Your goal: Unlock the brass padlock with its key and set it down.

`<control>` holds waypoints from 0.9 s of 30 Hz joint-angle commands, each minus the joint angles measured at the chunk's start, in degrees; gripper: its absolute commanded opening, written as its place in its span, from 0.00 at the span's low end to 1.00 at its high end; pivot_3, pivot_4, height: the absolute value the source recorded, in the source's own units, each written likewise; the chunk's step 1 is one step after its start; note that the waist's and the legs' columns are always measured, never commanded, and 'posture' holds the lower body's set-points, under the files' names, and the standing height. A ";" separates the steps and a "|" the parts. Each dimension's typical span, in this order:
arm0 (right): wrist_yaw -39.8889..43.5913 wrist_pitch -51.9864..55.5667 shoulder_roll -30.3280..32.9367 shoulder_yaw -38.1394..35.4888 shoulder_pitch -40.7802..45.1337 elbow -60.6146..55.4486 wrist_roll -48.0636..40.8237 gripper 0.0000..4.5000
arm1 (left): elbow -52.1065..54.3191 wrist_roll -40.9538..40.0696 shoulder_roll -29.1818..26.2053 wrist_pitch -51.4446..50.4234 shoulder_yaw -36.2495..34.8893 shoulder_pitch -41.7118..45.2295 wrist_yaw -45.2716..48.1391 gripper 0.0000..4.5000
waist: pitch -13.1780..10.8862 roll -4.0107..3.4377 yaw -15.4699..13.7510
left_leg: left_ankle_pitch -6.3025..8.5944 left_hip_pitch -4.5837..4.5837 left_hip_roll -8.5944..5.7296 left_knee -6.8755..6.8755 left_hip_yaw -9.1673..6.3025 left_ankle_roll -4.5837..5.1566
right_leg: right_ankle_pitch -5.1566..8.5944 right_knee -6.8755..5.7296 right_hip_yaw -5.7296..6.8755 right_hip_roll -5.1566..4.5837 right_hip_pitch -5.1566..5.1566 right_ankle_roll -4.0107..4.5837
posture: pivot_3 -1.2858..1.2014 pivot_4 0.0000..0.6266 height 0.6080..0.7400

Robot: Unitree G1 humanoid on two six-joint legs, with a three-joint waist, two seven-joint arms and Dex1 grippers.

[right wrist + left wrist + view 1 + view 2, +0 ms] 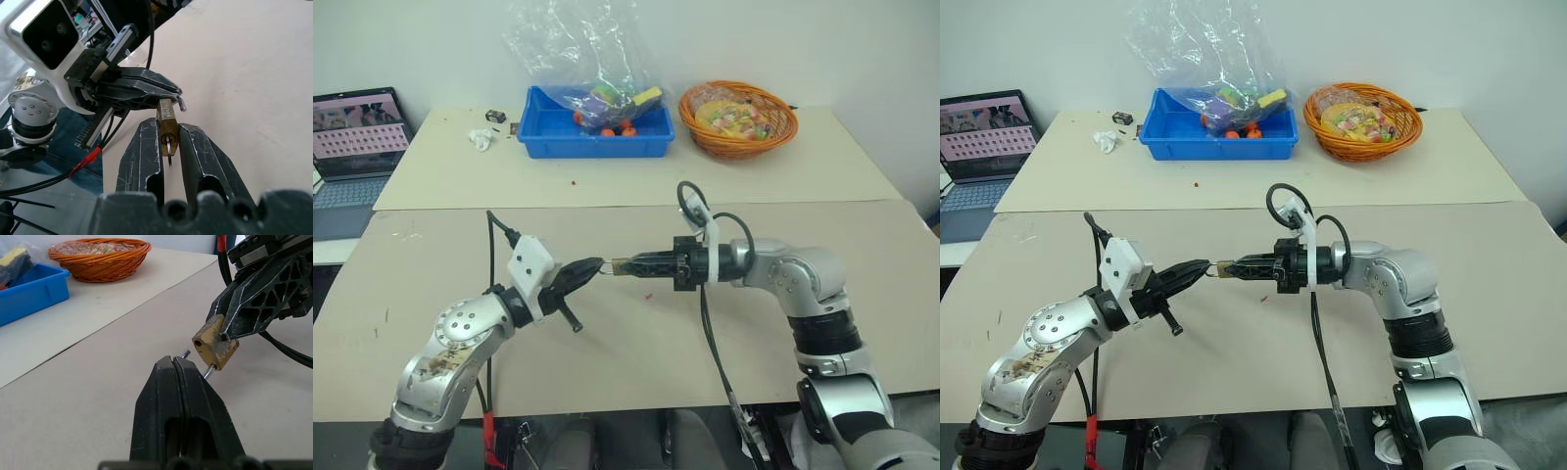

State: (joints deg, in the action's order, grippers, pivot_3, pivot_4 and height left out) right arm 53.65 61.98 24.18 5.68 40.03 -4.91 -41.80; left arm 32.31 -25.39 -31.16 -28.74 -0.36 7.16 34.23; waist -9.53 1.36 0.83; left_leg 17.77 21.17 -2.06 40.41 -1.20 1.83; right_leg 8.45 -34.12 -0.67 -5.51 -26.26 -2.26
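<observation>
Left wrist view: the left gripper [180, 363] is clamped tight on the silvery shackle [209, 370], with the brass padlock [215, 343] just past its tips. It should pull straight away from the body, no twisting.

Right wrist view: the right gripper [169, 132] pinches the padlock body, the key [168, 147] in its keyhole.

Head view: both arms reach level and meet mid-air over the near table [636, 343].
</observation>
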 commanded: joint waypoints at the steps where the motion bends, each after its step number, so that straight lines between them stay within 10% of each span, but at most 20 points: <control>1: 0.00 0.37 0.00 -0.97 0.48 -2.91 -1.90 0.03 | 2.23 0.12 0.29 0.93 -0.11 0.87 -0.42 0.01 | 0.00 0.00 -0.01 | 0.00 0.00 0.00 0.00 0.00 0.00 | 0.00 0.00 0.00 0.00 0.00 0.00 | 0.52 0.24 0.91; 27: -5.77 6.89 -1.48 -11.64 6.52 5.25 -10.38 0.03 | 3.16 0.72 -0.85 0.44 -0.52 -2.34 -0.40 0.01 | 0.00 0.00 0.01 | 0.01 0.00 0.00 0.00 0.00 0.01 | 0.00 0.00 -0.02 0.00 0.00 0.00 | 0.52 0.24 0.91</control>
State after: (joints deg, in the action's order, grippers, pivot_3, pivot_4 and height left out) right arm 47.92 67.87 21.68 -3.12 44.43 -0.27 -50.11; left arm 33.22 -24.79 -31.32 -28.91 -0.06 5.61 33.40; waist -9.53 1.35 0.85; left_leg 17.78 21.17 -2.06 40.40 -1.20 1.84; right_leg 8.45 -34.12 -0.69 -5.50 -26.26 -2.26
